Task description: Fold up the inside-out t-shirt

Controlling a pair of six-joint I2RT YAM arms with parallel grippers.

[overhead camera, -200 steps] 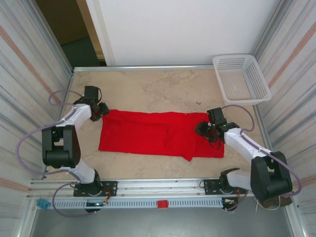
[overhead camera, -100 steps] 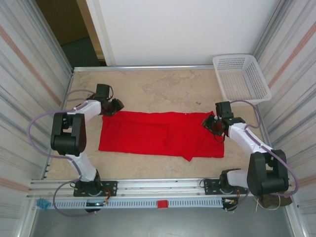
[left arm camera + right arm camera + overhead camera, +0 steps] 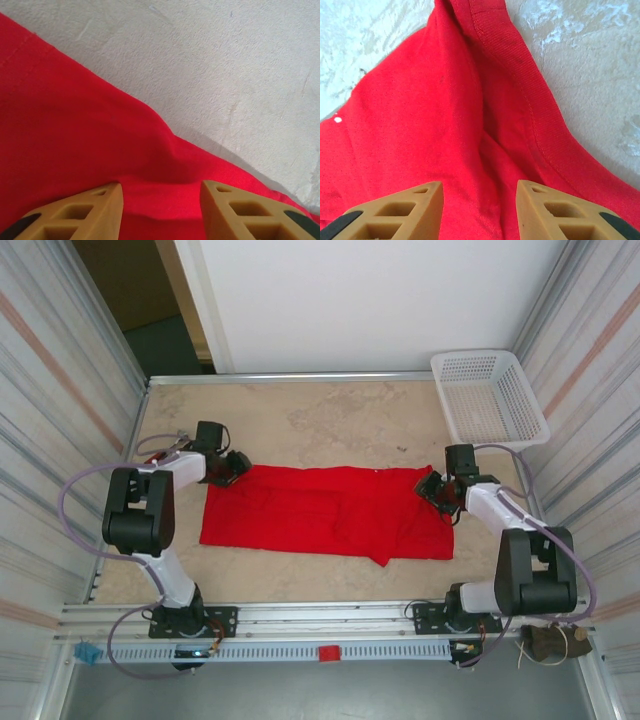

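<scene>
Lying across the middle of the table (image 3: 330, 415), the inside-out t-shirt (image 3: 320, 510) looked already folded into a long band, so the crosswise folds seemed left to do. The left gripper (image 3: 232, 465) sat at its far left corner and the right gripper (image 3: 432, 488) at its far right corner, both with jaws parted over the cloth, pinching nothing
</scene>
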